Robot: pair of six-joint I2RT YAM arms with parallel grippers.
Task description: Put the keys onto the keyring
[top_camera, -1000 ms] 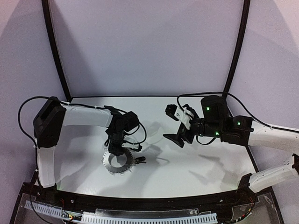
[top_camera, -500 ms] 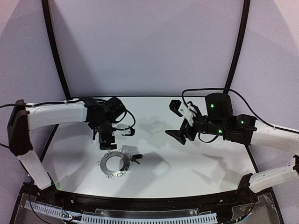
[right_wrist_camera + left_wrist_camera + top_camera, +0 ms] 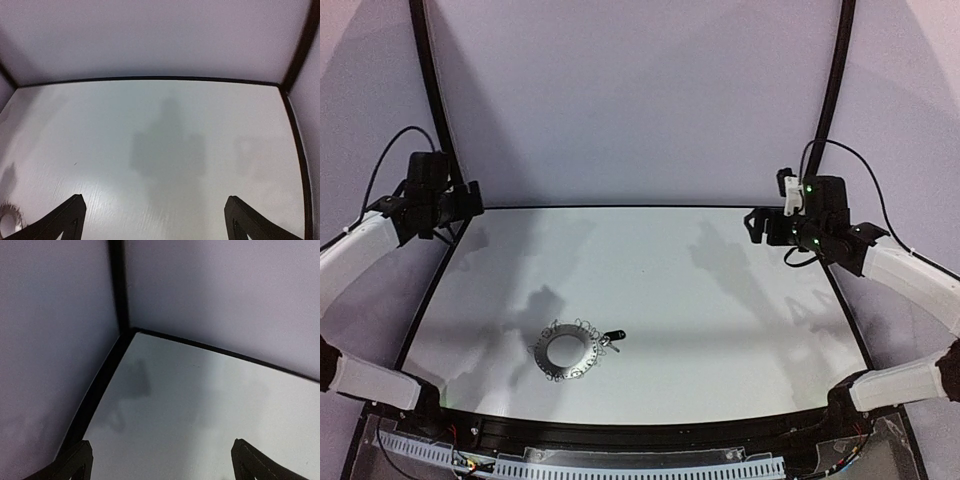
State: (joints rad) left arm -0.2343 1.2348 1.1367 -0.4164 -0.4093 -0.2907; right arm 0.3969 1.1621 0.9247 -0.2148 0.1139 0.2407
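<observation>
Because the left gripper (image 3: 162,461) and right gripper (image 3: 155,211) gape wide and empty at far corners, the tiny key (image 3: 614,337) against the keyring (image 3: 565,351) rim may lie unhooked.

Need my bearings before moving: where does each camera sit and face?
Top external: above, behind the robot, looking down on table, keyring, keys; both arms show.
Left wrist: on left arm, faces the far-left table corner; open left end effector shows.
Right wrist: on right arm, faces the far wall; open right end effector shows; shares keyring with top.
</observation>
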